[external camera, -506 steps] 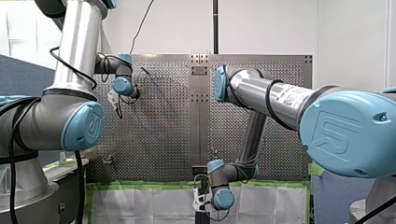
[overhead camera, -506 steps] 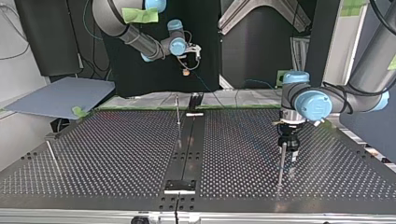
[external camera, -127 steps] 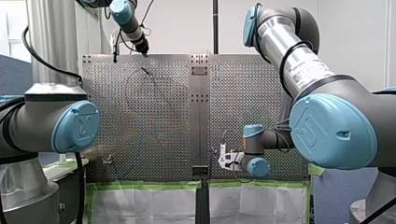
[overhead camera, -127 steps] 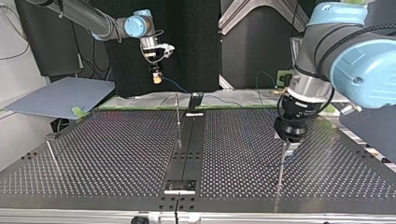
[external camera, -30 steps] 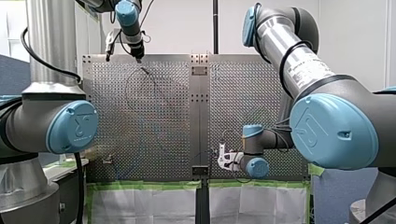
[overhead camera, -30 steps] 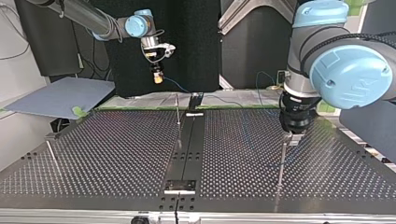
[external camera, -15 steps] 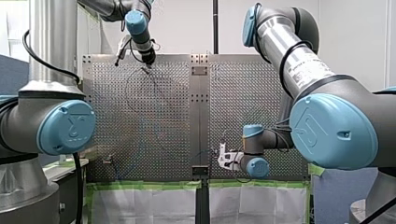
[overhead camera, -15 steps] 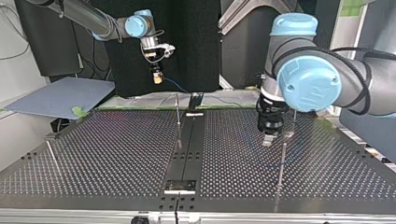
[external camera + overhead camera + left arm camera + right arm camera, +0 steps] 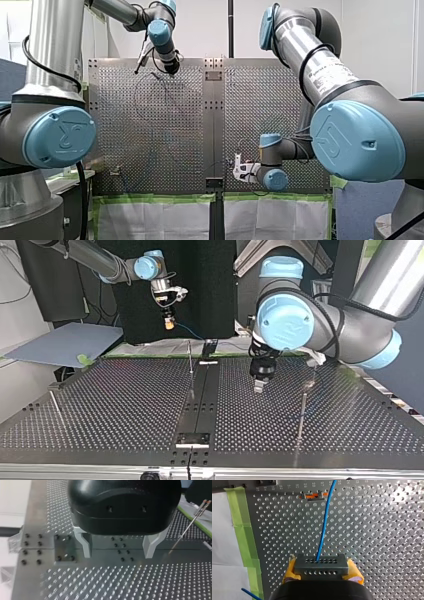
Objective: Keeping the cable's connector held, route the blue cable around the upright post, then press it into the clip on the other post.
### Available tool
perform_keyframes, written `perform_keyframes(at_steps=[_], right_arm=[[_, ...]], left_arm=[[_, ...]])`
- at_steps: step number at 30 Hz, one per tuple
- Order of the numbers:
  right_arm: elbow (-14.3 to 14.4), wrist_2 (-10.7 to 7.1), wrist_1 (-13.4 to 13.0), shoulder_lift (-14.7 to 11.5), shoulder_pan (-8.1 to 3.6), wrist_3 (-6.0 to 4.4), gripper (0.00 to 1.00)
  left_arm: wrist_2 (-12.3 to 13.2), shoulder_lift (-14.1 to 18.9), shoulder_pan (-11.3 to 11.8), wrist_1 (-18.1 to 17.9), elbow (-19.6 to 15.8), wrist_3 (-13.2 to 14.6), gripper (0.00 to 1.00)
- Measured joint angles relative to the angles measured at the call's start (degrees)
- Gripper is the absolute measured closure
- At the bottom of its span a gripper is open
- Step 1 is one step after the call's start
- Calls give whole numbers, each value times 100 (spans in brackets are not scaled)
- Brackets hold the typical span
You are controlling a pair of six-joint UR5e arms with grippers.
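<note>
Blue cable [image 9: 323, 527]: one end enters a grey connector [image 9: 321, 566]. My right gripper [image 9: 322, 570] pinches this connector between its yellow pads [image 9: 355, 574].

Reference for all positions is the dark centre strip [image 9: 200, 405] of the perforated table [image 9: 110, 405].

Right gripper: in the top view it hangs well above the table, beyond the strip's far end and to the strip's left. The cable leaves it slanting down toward that far end. Past that point the line is too faint to trace. In the right wrist view the cable runs straight ahead from the connector over the table. It passes the end of a small orange-and-metal fitting [image 9: 313, 497]. Green tape [image 9: 243, 530] borders the table edge beside it.

My left gripper [image 9: 117, 553]: black body, metal fingers [image 9: 86, 545] spread wide, nothing between them. In the top view it hovers high above the table to the strip's right. A thin rod [image 9: 186, 530] with an orange-marked head stands to one side of it, apart from it.

Upright post [image 9: 190, 362]: just beside the strip on its left in the top view, near the far end.

Second post [image 9: 302, 415]: well to the strip's right, with the left gripper between it and the strip.

Whether the cable touches either post cannot be told.
</note>
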State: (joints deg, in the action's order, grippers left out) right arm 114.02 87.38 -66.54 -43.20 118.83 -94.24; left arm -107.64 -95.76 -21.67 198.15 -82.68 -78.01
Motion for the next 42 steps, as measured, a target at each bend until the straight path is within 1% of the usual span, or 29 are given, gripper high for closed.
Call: perform_keyframes(at_steps=[4,7,15,20,28,37,42], right_arm=[[0,0,5,-1,4,0,100],[1,0,3,-1,7,0,100],[0,0,0,-1,13,0,100],[0,0,0,0,21,0,100],[0,0,3,0,24,8,100],[2,0,0,-1,24,17,100],[3,0,0,-1,23,18,100]], left_arm=[[-189,-196,-190,-52,0,214,0],[-341,-327,-267,-125,0,368,0],[-654,-475,-346,-377,0,701,0],[-902,-690,-416,-519,0,935,0],[-1295,-1028,-466,-885,0,1074,0],[-1738,-1163,-476,-1334,0,1172,0],[-1887,-1372,-523,-1520,0,1221,0]])
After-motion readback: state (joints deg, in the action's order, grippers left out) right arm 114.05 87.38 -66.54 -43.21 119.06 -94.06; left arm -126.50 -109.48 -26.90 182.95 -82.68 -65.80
